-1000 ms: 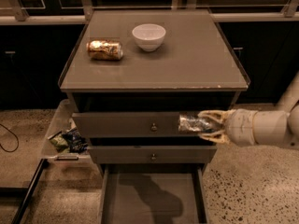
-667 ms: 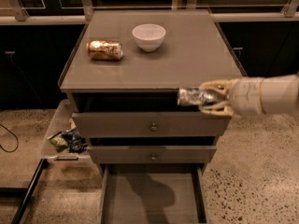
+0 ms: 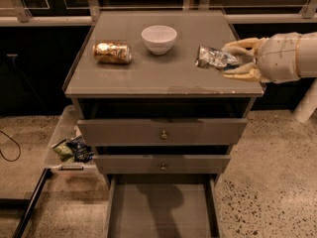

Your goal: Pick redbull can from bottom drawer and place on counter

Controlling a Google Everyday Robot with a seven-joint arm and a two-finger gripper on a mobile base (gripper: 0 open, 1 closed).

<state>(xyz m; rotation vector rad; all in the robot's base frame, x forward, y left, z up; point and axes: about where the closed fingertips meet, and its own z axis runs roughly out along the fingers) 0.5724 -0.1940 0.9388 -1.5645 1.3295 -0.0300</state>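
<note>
Silver redbull can (image 3: 214, 57) gripped sideways in the end effector (image 3: 227, 60), over the counter's (image 3: 163, 76) right side, seemingly well clear of the surface. Bottom drawer (image 3: 161, 212) open, bare. Placing step: next, lower gently and release.

tool (image 3: 231, 60) w/ redbull can (image 3: 212, 57), prob. over counter (image 3: 158, 76)

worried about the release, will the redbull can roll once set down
Probably: the redbull can lies sideways in the gripper over the counter at its right edge, so it may roll. Slim, so likely light; shiny metal, perhaps slippery.
</note>
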